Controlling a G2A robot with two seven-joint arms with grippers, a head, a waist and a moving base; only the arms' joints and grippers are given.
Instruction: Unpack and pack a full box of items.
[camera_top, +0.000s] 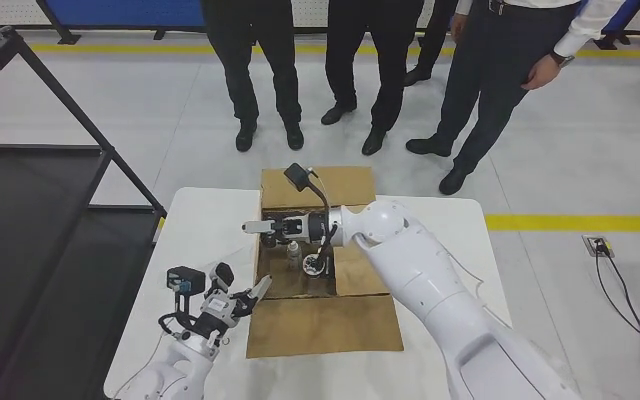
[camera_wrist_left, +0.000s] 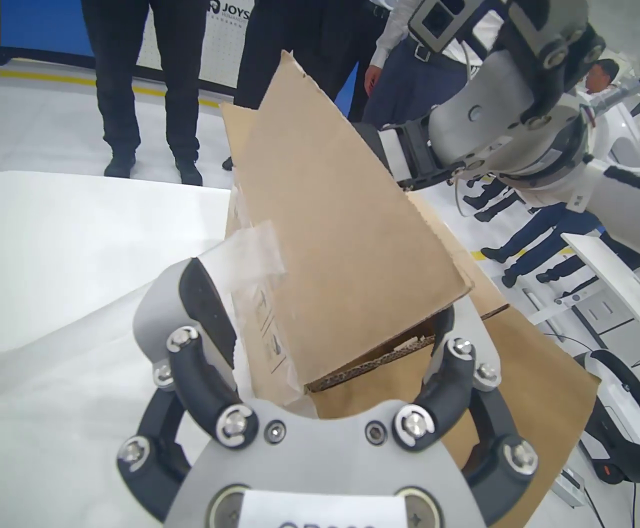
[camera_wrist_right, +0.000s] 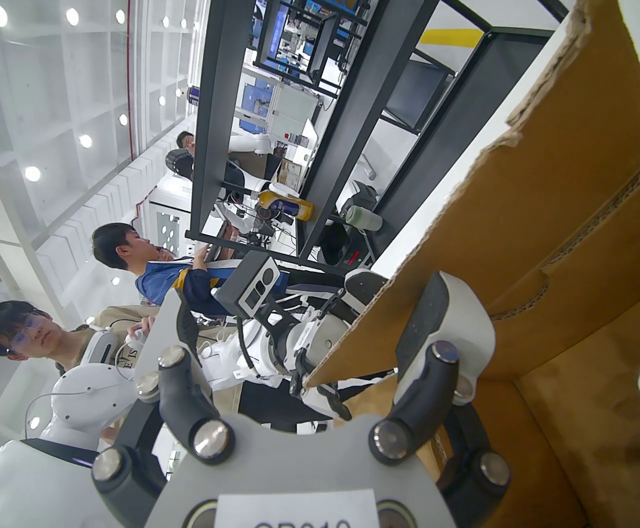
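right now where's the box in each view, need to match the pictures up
Top view: box at the middle of the table, flaps open.
Left wrist view: box just ahead of the left gripper, its upright flap between the fingers.
Right wrist view: box beside the right gripper, the same flap's edge between the fingers.
Shared landmark: the upright flap, on the box's side toward the left arm.
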